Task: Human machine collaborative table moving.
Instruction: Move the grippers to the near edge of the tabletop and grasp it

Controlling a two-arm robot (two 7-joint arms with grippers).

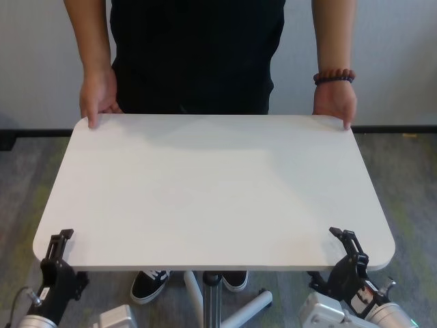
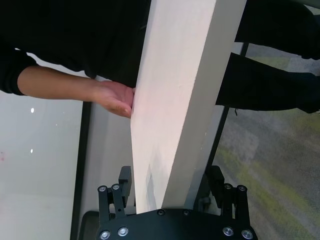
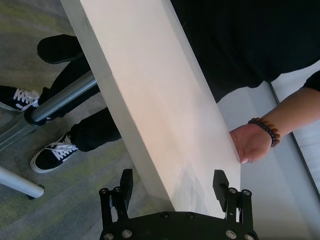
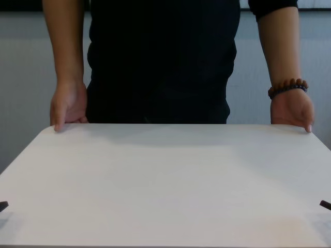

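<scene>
Head view shows no readable writing: both open end effectors, left and right, straddle the white worktop's near corners, the human gripping its far edge.

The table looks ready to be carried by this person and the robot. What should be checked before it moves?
1. Person's hands on the table's far corners: ok.
2. Left gripper straddles the near edge: ok.
3. Right gripper straddles the near edge: ok.
4. Grippers clamped on the edge: not ok, both are open.
5. Tabletop bare: ok.
6. Person's shoes clear of the pedestal base: cannot tell.
</scene>
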